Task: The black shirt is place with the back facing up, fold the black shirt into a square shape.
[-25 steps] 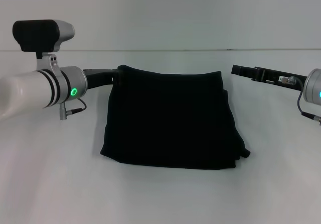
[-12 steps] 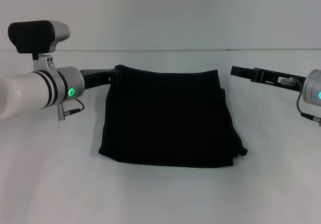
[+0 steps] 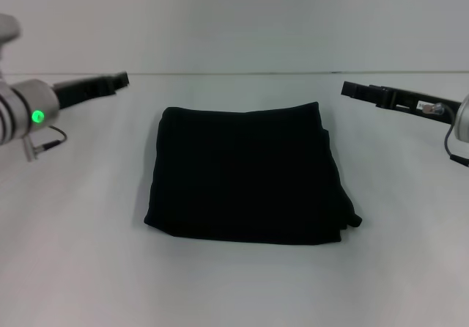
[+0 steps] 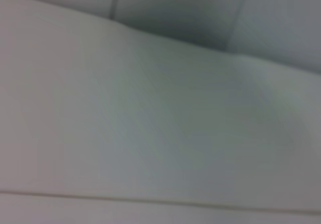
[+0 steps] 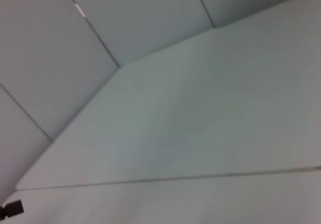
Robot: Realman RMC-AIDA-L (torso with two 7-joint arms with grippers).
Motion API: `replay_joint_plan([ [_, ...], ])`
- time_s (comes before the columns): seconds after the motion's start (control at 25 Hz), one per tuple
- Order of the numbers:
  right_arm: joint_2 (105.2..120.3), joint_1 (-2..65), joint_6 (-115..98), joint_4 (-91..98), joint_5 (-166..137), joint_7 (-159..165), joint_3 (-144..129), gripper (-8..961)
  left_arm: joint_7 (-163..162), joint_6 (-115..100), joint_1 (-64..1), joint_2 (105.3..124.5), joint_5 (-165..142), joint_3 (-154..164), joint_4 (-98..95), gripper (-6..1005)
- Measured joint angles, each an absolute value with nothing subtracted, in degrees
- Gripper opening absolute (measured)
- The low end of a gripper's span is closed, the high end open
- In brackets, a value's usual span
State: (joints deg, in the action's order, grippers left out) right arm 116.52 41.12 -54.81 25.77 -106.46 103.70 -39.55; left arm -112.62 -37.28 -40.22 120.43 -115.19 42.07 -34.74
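The folded black shirt lies on the white worktop between the left pincer and right pincer, both empty.

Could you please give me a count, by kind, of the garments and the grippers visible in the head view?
Garments: 1, the black shirt, folded on the table.
Grippers: 2, the left gripper and the right gripper, both clear of the shirt.
Total: 3.

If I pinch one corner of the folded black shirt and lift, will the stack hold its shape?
Probably not. The black shirt is soft layered cloth with loose edges at its right side, so it would likely droop and unfold. Pushed, it may bunch rather than slide whole. It looks light.
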Motion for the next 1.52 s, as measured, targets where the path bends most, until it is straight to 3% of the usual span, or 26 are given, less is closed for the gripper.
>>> replay_joint_plan([
  [0.16, 116.49, 39.67, -59.29, 28.70, -106.40, 102.31, -39.19, 614, -113.75, -48.13, -36.51, 120.52, -114.92, 38.54, -42.34, 383],
  [0.36, 116.97, 37.31, -66.73, 31.46, -105.48, 95.87, -38.70, 819, -108.23, -67.21, -35.35, 120.46, -112.56, 34.74, -44.75, 579],
  [0.48, 117.36, 36.19, -70.79, 31.50, -103.57, 90.75, -38.59, 888, -101.74, -76.75, -35.35, 120.43, -110.79, 34.10, -43.66, 705],
  [0.68, 117.92, 35.69, -75.46, 31.56, -103.25, 85.29, -40.46, 887, -92.58, -81.24, -35.99, 120.72, -110.23, 36.42, -41.13, 871],
  [0.88, 117.16, 36.17, -75.93, 31.74, -103.70, 86.23, -46.82, 886, -86.75, -80.15, -36.69, 120.89, -112.48, 41.16, -39.77, 919],
  [1.52, 115.96, 36.39, -76.53, 32.78, -110.75, 93.90, -49.31, 884, -86.65, -79.56, -36.86, 121.66, -119.21, 45.71, -40.05, 918],
])
